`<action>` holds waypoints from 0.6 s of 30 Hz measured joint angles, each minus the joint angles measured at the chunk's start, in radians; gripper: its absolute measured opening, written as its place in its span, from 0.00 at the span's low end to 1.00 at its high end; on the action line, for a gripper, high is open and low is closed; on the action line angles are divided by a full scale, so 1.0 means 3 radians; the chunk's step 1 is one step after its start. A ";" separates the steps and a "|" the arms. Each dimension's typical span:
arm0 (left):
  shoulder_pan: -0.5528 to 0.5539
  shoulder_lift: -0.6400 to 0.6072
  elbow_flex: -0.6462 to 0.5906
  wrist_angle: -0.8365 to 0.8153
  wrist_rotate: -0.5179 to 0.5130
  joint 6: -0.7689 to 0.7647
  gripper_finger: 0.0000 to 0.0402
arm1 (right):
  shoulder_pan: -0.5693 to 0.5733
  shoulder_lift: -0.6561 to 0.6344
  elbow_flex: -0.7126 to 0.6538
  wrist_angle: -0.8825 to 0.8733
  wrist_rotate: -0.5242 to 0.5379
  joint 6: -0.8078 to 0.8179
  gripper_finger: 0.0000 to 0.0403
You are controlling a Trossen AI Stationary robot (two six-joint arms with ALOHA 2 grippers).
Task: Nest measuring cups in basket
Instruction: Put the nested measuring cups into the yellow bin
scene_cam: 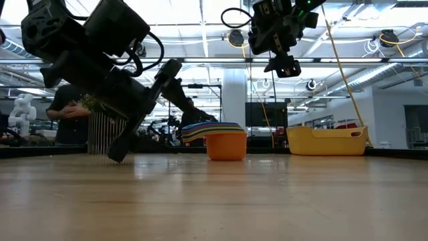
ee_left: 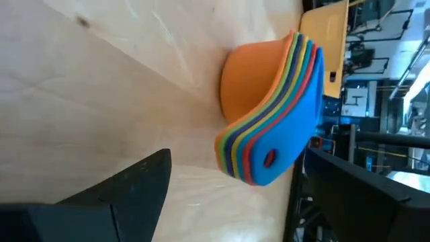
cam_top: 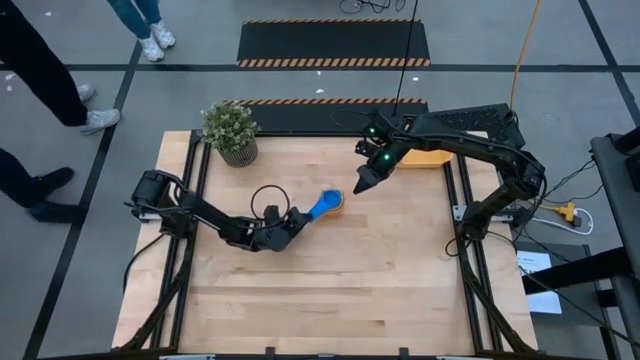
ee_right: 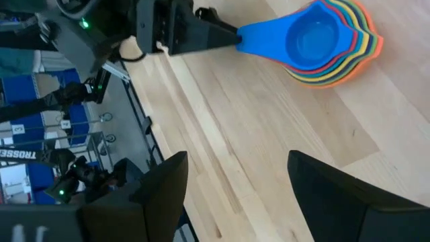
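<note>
The table (cam_top: 330, 290) is pale wood planks on a dark frame, standing on a grey floor with black lines and two black mats edged in orange-and-black stripes. At the picture's left edge in the high view, legs and shoes of three people (cam_top: 60, 90) show beside the table; the low view looks into a bright hall with strip lights, glass partitions and a seated person behind the plant. One potted plant (cam_top: 230, 130) stands at the far left corner. The left gripper (cam_top: 297, 222) lies low over the middle of the table, its two fingers spread wide and holding nothing, their tips just beside the handle end of the cups (cam_top: 327, 205); whether they touch the handle cannot be told. The cups sit as one nested stack on the bare wood near the table's centre, not in the basket: blue on top, orange at the bottom, with red, green, yellow and darker rims between; the left wrist view shows about seven layers, though an exact count is hard. The right gripper (cam_top: 365, 182) hangs above the table just right of the stack, fingers parted and empty. One yellow-orange basket (cam_top: 430, 157) rests at the far right edge, partly hidden under the right arm, well apart from the cups.
</note>
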 joint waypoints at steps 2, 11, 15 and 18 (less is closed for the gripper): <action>0.0000 0.0000 -0.0002 0.0053 -0.0060 -0.0049 0.85 | -0.0001 0.0000 0.0000 -0.0054 -0.0002 -0.0061 0.62; 0.0013 -0.0001 0.0015 0.0141 -0.0260 -0.0166 0.85 | -0.0001 -0.0001 0.0000 -0.0055 -0.0077 -0.0141 0.62; 0.0013 -0.0001 0.0016 0.0035 -0.0263 -0.0163 0.85 | -0.0001 -0.0001 0.0000 -0.0039 -0.0077 -0.0152 0.62; 0.0035 -0.0001 0.0016 0.0029 -0.0277 -0.0168 0.85 | -0.0001 -0.0001 0.0000 -0.0030 -0.0077 -0.0154 0.62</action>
